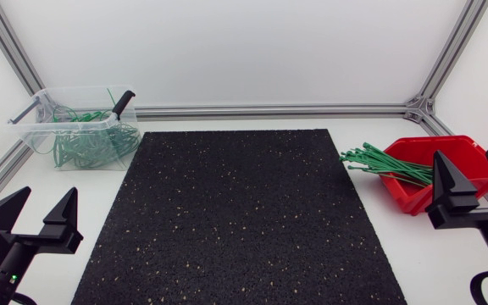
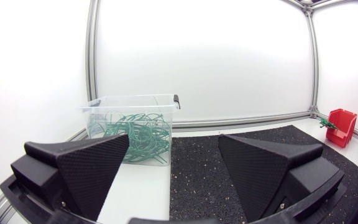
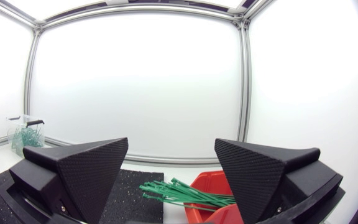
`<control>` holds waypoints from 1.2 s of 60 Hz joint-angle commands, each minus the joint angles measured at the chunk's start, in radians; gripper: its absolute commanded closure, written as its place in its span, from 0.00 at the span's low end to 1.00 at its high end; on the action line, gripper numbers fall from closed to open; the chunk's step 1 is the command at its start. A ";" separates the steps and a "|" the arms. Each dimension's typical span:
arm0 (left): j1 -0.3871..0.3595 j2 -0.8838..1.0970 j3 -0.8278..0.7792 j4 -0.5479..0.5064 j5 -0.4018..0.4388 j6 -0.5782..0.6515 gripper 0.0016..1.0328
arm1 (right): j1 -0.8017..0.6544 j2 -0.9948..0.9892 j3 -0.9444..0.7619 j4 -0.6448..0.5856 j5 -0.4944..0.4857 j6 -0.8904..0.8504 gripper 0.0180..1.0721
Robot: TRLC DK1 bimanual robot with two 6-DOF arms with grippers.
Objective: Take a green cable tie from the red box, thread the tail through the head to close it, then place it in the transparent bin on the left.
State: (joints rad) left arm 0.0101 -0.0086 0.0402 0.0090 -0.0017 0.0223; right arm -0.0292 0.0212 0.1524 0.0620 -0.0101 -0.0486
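Bright white panels [image 1: 227, 42] in aluminium struts [image 1: 269, 110] enclose a white table [image 1: 447, 254] bearing a black speckled mat [image 1: 235, 220].

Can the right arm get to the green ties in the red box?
Probably yes. The right gripper is open and close by the red box. The green ties poke out over its edge, and nothing lies in between.

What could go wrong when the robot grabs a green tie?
The green ties lie bunched, sticking out over the edge of the red box, so the open right hand might pinch several or sweep some out. The transparent bin already holds a tangle, so a new loop could snag.
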 commanded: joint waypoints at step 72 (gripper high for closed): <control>-0.015 -0.005 -0.039 -0.020 0.000 -0.010 0.03 | -0.189 1.234 0.961 -0.702 -0.243 -0.882 0.05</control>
State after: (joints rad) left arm 0.0032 -0.0086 0.0402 0.0090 -0.0017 0.0223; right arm -0.2214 1.2240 1.1217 -0.6125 -0.2432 -0.7979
